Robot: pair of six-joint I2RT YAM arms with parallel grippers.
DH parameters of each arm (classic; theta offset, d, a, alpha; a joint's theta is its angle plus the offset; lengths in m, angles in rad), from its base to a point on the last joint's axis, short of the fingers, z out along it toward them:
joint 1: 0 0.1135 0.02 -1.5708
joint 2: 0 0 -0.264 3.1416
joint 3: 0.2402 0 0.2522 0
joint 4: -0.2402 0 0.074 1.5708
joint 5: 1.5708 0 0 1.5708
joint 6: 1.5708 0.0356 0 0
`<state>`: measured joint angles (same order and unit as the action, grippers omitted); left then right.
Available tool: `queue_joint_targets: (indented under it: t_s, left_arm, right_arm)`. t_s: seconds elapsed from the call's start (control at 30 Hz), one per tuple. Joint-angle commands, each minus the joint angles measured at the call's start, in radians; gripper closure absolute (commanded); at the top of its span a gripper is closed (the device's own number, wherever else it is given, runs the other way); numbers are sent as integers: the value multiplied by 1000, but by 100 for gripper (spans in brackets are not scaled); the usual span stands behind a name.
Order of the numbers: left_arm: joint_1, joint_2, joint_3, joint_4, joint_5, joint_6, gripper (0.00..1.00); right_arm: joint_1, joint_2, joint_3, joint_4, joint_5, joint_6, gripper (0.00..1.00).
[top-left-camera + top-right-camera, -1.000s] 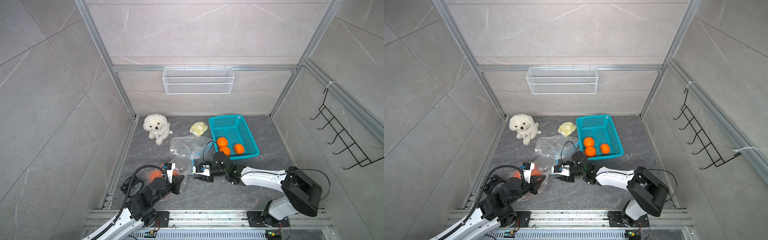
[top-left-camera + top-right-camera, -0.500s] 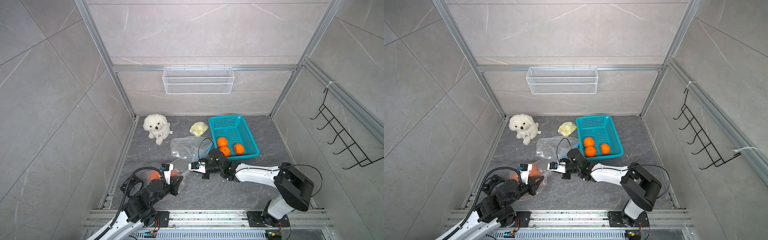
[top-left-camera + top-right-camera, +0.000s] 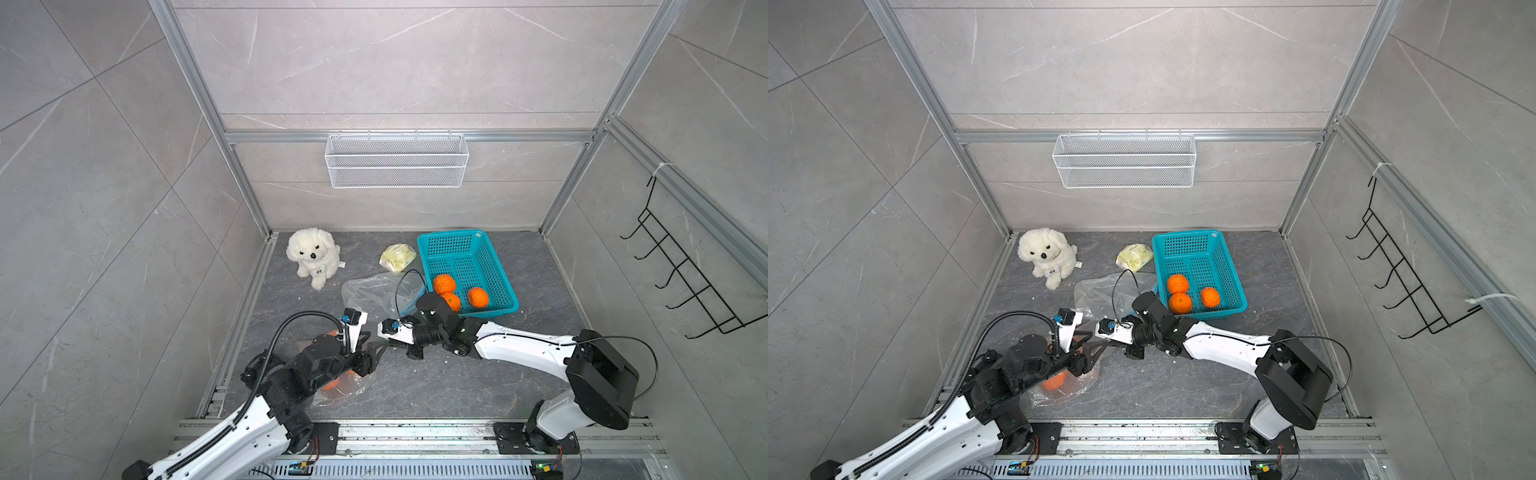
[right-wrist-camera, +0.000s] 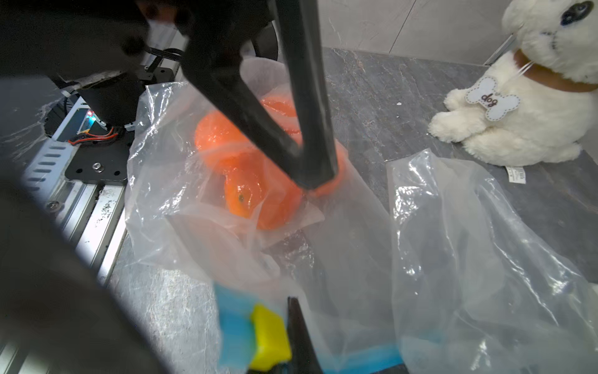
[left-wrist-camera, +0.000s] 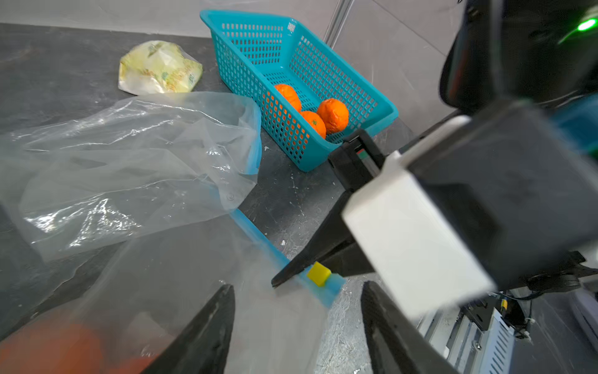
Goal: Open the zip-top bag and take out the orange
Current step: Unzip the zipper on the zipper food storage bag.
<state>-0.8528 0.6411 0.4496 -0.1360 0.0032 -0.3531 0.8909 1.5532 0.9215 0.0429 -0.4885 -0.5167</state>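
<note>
A tiled robot cell seen from above, with two white-and-black arms reaching in from a front rail (image 3: 415, 432) across a dark stone floor (image 3: 436, 386). A clear zip-top bag (image 3: 351, 388) lies on the floor at the front, on the left arm's side, partly under that arm. Its long axis runs on a diagonal from the rail toward the middle of the floor. The closed end, bulging with oranges (image 4: 249, 197), lies nearest the rail. The mouth points toward the right arm.

Along the mouth runs a blue zip strip (image 5: 259, 236) with a yellow slider (image 5: 318, 273) near its end. The right gripper (image 5: 277, 281) is closed, its tip pinching the strip just beside the slider. In the left wrist view, the left gripper (image 5: 296, 285) has its fingers (image 5: 210, 323) standing apart over the bag's film, clamping nothing.

Behind lie an empty bag (image 3: 374, 291), crumpled, a teal basket (image 3: 451, 236) holding three other oranges (image 3: 444, 284), a pale packet (image 3: 397, 257) and a white plush dog (image 3: 313, 257).
</note>
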Motion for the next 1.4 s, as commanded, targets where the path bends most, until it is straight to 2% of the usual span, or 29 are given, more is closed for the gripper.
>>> queue_joint_targets:
  t_s: [0.0,0.13,0.23,0.33,0.43,0.57,0.63,0.73,0.83,0.97,1.1,1.17,1.27,1.37]
  left_arm:
    - [1,10,-2,86,47,78,41]
    - [1,-42,-50,113,49,87,44]
    - [2,-50,-68,125,36,94,56]
    - [2,-24,-70,151,97,98,61]
    - [1,-9,-66,151,102,100,67]
    - [2,-30,-88,161,113,83,67]
    - [3,-28,-97,168,92,81,72]
    - [3,-4,-83,174,105,87,92]
    - [3,10,-72,174,106,88,100]
    - [3,-2,-75,171,86,66,100]
    - [3,-16,-80,168,109,51,100]
    - [2,-22,-84,175,124,45,100]
    - [2,-36,-85,174,122,41,100]
    - [3,-44,-84,160,109,41,100]
  right_arm:
    - [5,-42,10,-57,-33,23,100]
    - [-2,-54,11,-75,-56,25,100]
    - [-3,-63,14,-80,-80,31,100]
    - [-3,-70,16,-78,-92,35,100]
    - [-4,-75,20,-90,-101,34,100]
    - [-25,-87,16,-97,-112,42,100]
    - [-29,-91,13,-94,-114,43,100]
    - [-30,-87,13,-90,-121,44,100]
    - [-30,-84,17,-77,-115,55,89]
    - [-30,-123,-42,58,-45,77,67]
    - [-26,-186,-137,262,-12,117,58]
    - [-21,-196,-162,320,-15,120,59]
    - [-15,-184,-147,302,-37,118,62]
    - [-13,-184,-154,315,-51,119,72]
